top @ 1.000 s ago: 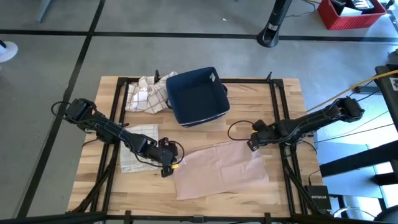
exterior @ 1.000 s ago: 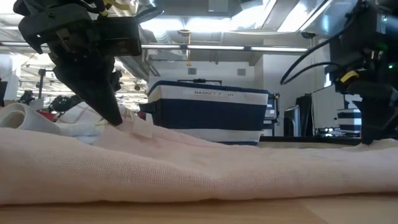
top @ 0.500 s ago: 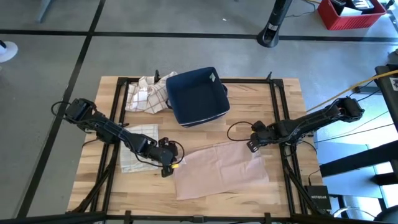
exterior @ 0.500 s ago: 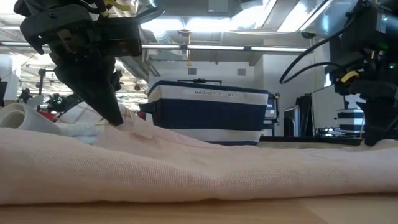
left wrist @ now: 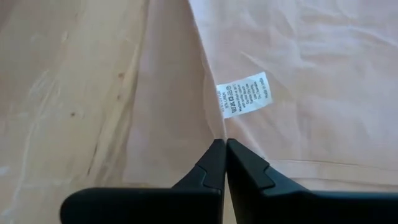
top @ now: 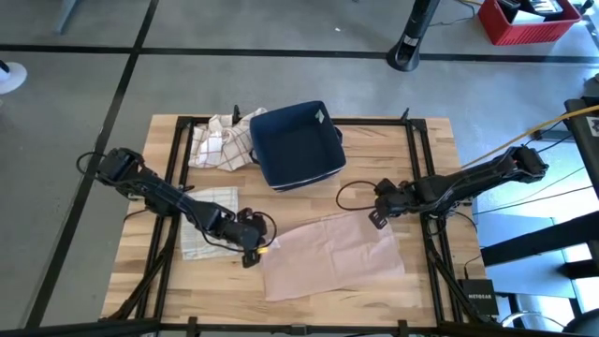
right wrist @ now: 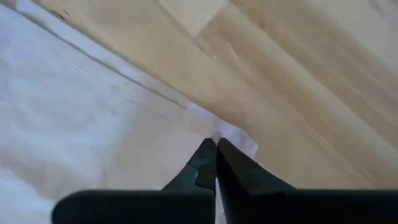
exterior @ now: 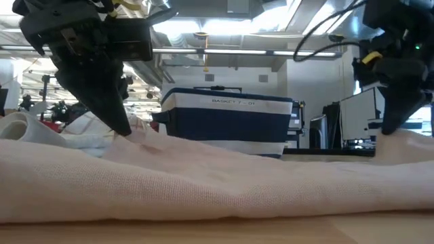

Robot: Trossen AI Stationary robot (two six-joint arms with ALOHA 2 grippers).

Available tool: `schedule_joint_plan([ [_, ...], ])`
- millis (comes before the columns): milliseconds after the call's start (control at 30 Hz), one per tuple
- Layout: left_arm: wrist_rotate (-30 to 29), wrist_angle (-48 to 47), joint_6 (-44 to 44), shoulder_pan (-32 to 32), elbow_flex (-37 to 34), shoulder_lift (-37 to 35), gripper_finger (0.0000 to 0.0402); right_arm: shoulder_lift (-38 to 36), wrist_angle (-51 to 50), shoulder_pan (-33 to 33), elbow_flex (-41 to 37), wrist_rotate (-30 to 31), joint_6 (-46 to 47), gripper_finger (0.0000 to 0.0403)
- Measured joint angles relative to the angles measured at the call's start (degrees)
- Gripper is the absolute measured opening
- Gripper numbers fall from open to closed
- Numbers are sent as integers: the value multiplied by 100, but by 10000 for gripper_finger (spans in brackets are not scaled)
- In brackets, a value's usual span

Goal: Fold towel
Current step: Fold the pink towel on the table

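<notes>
High view: the pink towel lies flat in front of the basket, long axis between left gripper and right gripper, each pinched on a far corner.

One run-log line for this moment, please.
step: grasp corners | left gripper: shut on towel | right gripper: shut on towel, corner raised | basket: behind towel

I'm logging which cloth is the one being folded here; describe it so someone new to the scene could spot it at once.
On the wooden table, look to the front half, nearer than the dark blue basket. The pink towel lies spread flat there, with the left gripper and right gripper each shut on a corner. Unlike the checked cloths to its left, it is plain pale pink and bears a small white label.
</notes>
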Motion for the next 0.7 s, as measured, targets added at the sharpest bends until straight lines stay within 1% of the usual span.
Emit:
schedule_joint_plan([
  [167, -70, -201, -308, -43, 0, -215, 1, 0, -92, -1, 92, 130, -112, 4],
  [233, -218, -395, -460, -65, 0, -353, 1, 0, -118, 22, 92, 124, -142, 4],
  [433, -481, -995, -986, -65, 0, -722, 1, 0, -141, 344, 92, 290, -94, 3],
  [500, -569, -1192, -1128, -65, 0, -779, 1, 0, -160, 462, 92, 495, -7, 2],
  [600, -696, -1528, -1273, -55, 0, -778, 1, 2, -165, 582, 90, 982, 60, 2],
  [700, -833, -1989, -1554, -56, 0, -696, 1, 11, -3, 607, -50, 1322, 68, 2],
])
